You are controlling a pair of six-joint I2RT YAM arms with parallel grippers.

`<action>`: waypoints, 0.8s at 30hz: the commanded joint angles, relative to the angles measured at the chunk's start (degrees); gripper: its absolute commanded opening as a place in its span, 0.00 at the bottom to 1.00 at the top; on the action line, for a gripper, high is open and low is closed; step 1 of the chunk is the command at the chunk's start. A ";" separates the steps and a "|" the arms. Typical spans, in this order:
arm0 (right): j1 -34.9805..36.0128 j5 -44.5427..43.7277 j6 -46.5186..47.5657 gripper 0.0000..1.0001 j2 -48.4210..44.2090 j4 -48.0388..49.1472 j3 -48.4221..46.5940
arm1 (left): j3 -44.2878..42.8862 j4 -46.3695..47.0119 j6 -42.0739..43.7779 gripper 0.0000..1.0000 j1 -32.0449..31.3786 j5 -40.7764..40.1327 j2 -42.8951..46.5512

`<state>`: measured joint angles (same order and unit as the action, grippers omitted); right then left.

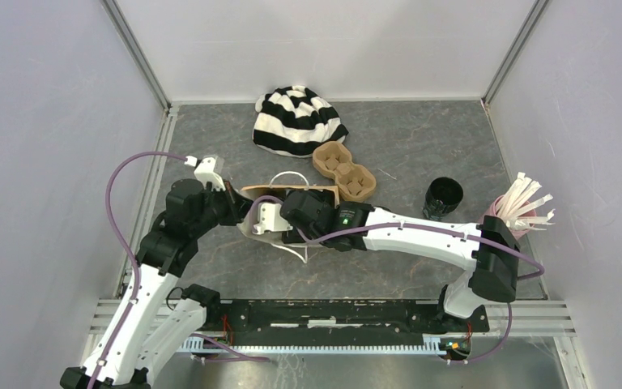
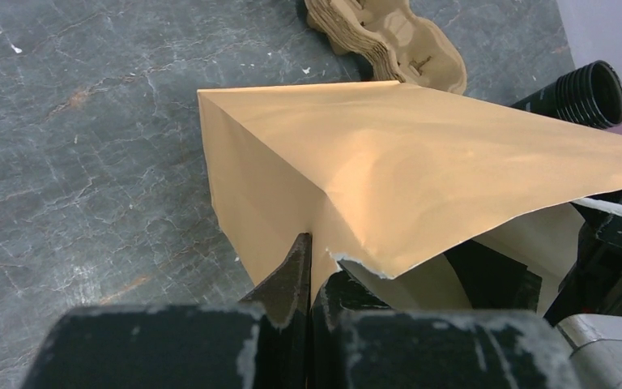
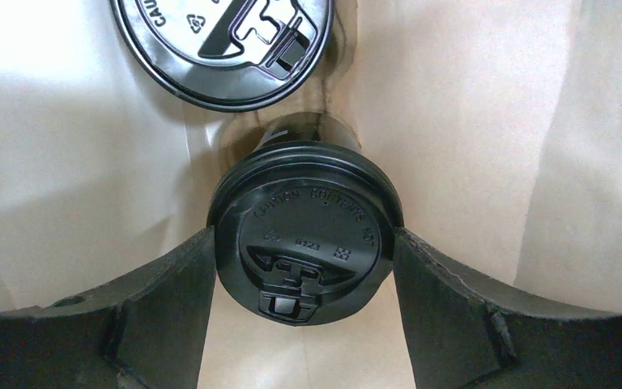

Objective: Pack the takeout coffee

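The brown paper bag (image 2: 421,154) stands upright on the table, with my left gripper (image 2: 314,259) shut on its torn rim. In the top view that gripper (image 1: 243,209) sits at the bag's (image 1: 279,191) left end. My right gripper (image 3: 304,235) reaches inside the bag (image 3: 470,121). Its fingers (image 3: 170,284) press both sides of the lid of a black takeout coffee cup (image 3: 304,251). A second lidded coffee cup (image 3: 223,40) rests deeper in the bag, just beyond the held one. In the top view the right arm covers the bag's mouth and both cups.
A brown cardboard cup carrier (image 1: 342,170) lies just behind the bag, with a striped black-and-white hat (image 1: 298,120) behind it. An open ribbed black cup (image 1: 443,196) stands to the right. A pink cup of white sticks (image 1: 522,207) is near the right wall.
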<state>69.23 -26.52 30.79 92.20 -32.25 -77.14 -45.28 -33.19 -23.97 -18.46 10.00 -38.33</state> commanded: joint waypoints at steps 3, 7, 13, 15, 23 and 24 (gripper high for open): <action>-0.37 -4.18 -0.35 0.48 -0.79 -0.19 -0.69 | -3.05 -0.64 2.77 0.02 0.00 -1.13 -0.80; -0.71 -3.07 1.76 0.49 -0.87 3.20 2.81 | -2.67 -0.11 2.96 0.02 -0.05 -0.36 -0.36; -2.40 -1.63 3.26 0.49 -0.11 8.06 5.63 | -1.77 0.38 2.06 0.02 -0.08 1.76 -0.35; -3.14 -0.83 3.77 0.49 0.18 9.52 6.16 | -1.78 0.27 1.95 0.02 -0.04 2.05 -0.34; -5.76 3.83 4.12 0.49 -1.47 14.86 8.88 | -2.70 -1.02 0.61 0.02 -0.04 4.03 -1.48; -5.80 3.97 4.14 0.49 -2.03 15.21 9.06 | -2.71 -1.34 0.59 0.02 -0.03 3.89 -1.50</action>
<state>64.34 -23.18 33.95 92.25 -22.04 -68.90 -46.02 -33.78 -23.99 -18.46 10.70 -39.62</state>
